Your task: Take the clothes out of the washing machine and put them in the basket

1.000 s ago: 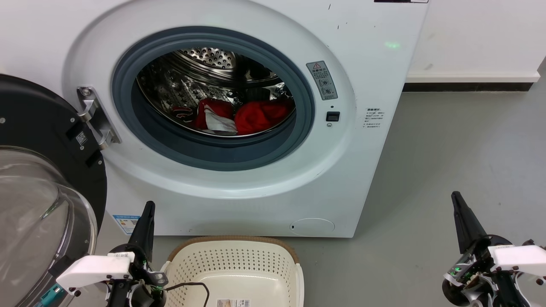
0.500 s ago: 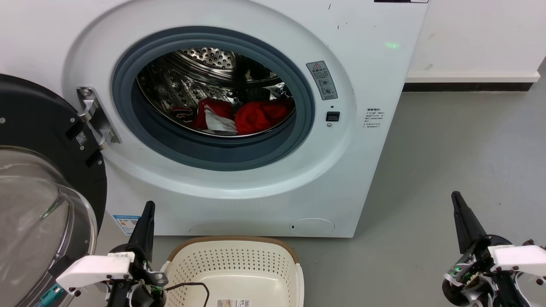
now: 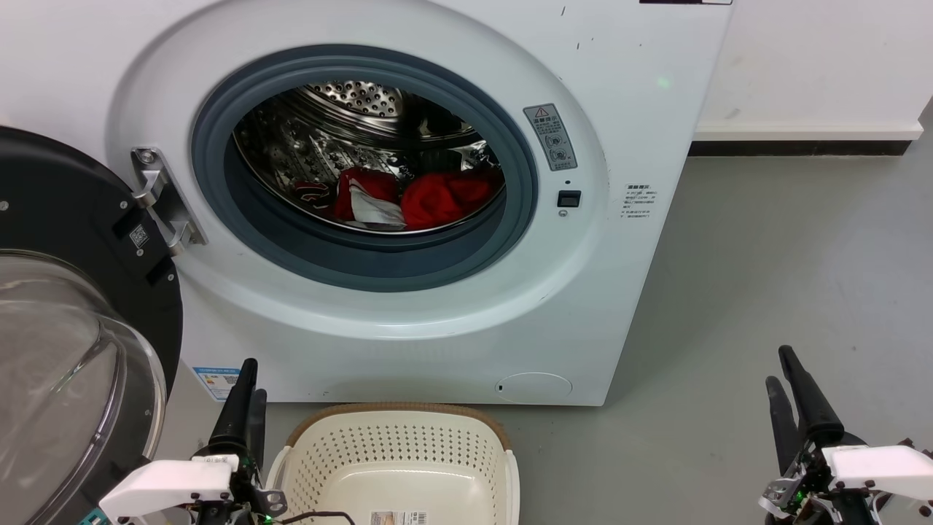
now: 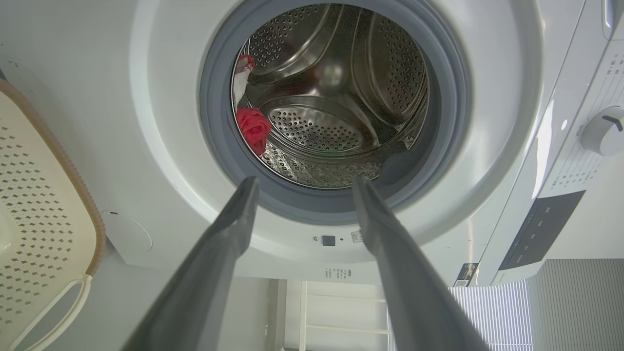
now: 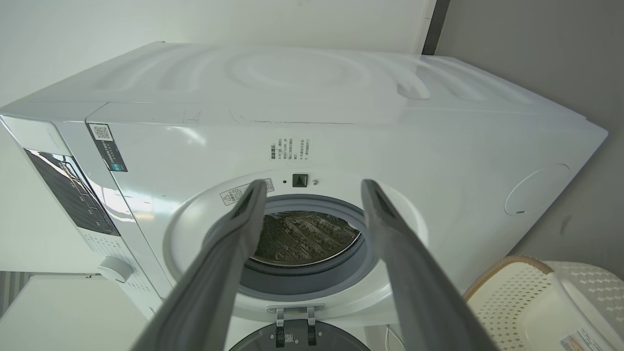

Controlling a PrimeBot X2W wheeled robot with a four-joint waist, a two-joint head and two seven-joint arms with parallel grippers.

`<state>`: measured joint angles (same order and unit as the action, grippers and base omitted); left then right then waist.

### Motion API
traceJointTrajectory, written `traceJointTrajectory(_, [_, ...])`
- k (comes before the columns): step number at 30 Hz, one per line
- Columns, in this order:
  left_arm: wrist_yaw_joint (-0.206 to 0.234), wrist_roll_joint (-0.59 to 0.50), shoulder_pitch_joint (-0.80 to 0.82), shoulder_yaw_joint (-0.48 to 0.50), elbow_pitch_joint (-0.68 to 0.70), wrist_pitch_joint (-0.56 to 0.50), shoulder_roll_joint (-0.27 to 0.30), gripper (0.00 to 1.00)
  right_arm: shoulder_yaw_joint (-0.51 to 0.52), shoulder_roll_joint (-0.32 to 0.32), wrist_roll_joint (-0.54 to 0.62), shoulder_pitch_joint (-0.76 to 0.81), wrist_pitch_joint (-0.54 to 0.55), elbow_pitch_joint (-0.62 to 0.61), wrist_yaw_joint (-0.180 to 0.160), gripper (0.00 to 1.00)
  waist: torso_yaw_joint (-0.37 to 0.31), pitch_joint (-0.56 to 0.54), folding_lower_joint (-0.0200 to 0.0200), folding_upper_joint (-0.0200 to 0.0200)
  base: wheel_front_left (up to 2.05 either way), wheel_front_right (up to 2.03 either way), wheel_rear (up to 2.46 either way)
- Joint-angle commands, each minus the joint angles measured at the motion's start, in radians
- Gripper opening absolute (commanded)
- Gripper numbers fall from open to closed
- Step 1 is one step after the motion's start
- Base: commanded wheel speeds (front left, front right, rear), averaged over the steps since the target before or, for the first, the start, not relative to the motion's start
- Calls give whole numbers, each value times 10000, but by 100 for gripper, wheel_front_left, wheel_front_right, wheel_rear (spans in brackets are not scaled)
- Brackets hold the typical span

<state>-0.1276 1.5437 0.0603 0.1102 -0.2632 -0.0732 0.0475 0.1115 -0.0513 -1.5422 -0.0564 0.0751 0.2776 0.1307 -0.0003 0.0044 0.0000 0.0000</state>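
Long dark fingers of the left gripper and right gripper are spread and empty, low before the large white front-loading washing machine. Red fabric clothes lie in its drum; the cream perforated plastic basket stands just below. Reaching in looks next: past the grey ring, then pinch the clothes.

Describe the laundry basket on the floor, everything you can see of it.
The cream-white perforated plastic laundry basket is a rounded rectangle with a brown rim along its far edge, walls dotted with small holes and a smooth bottom bearing a barcode label. Apart from that label, the part that shows holds nothing. It stands upright on the grey floor, just before the white front-loading washing machine; its near end is cut off by the picture's edge.
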Motion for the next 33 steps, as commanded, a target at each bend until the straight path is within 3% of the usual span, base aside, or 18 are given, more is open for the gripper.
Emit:
traceJointTrajectory(1, [22,-251,122,52,252,89,16,100,7,-6,295,-88,-92,-258,0,100,-1,3,0,0,0,0,0])
traceJointTrajectory(33, [1239,-6522,-419,-816,1612,1395,24,100,-464,-2,7700,619,-1403,-1939,0,100,-22,50,0,0,0,0,0])
